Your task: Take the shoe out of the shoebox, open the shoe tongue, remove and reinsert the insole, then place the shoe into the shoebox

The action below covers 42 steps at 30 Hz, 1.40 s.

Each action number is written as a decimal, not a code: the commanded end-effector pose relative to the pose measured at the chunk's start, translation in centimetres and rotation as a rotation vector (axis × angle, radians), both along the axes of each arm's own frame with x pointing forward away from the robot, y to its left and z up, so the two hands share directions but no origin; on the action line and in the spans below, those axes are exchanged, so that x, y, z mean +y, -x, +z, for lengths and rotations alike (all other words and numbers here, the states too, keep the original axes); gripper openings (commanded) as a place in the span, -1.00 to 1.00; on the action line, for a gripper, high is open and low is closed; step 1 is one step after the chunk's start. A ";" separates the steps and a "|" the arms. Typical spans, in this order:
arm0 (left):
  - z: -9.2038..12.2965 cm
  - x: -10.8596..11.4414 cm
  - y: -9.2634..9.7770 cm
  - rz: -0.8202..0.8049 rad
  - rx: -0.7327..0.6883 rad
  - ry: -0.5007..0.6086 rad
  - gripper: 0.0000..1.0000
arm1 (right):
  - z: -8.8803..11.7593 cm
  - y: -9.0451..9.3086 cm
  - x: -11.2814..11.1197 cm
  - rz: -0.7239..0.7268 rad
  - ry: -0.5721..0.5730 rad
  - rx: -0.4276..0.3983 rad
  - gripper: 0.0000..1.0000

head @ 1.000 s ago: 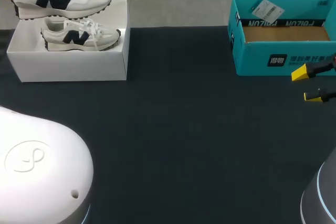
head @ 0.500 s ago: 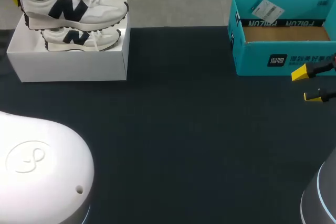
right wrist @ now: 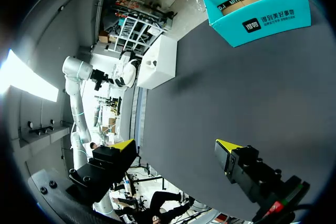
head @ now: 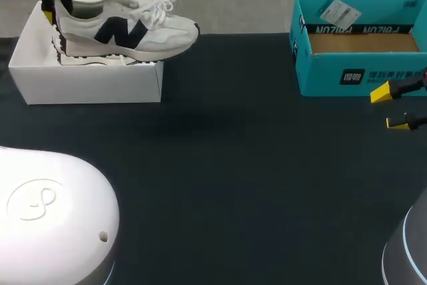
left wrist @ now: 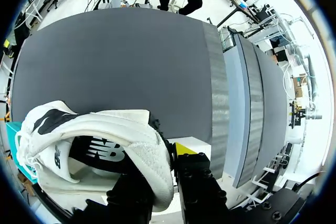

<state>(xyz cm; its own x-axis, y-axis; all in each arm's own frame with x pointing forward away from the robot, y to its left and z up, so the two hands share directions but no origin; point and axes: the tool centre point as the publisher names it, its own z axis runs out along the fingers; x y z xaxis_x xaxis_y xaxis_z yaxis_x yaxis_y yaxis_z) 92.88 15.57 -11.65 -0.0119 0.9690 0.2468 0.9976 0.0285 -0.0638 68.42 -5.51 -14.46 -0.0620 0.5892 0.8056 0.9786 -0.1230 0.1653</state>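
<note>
One shoe clear of its box: the taking-out step, nearly done.
Left gripper [head: 53,13] is clamped on the heel of the shoe [head: 133,31], held just above the white shoebox [head: 87,85]; right gripper [head: 395,107] hovers with fingers apart. Next, I judge, the shoe needs setting on the table [head: 233,165].

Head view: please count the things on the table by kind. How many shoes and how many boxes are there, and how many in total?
Shoes: 2, the lifted shoe and the second shoe lying in the white shoebox
Boxes: 2, the white shoebox and the teal box
Total: 4
</note>
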 end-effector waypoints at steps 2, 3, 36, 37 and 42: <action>0.8 -2.5 4.5 -0.053 -0.202 -0.004 -1.00 | 0.0 0.1 0.0 -0.002 0.001 0.000 1.00; 0.8 -3.0 5.2 -0.058 -0.207 -0.007 -1.00 | 0.0 0.1 0.0 -0.002 0.001 0.000 1.00; -3.3 -15.7 14.5 -0.176 -0.249 0.088 -1.00 | 0.0 0.1 0.0 -0.002 0.001 0.000 1.00; -3.4 -15.9 14.5 -0.177 -0.252 0.095 -1.00 | 0.0 0.1 0.0 -0.002 0.001 0.000 1.00; -3.6 -16.8 14.7 -0.192 -0.247 0.101 -1.00 | 0.0 0.1 0.0 -0.002 0.001 0.000 1.00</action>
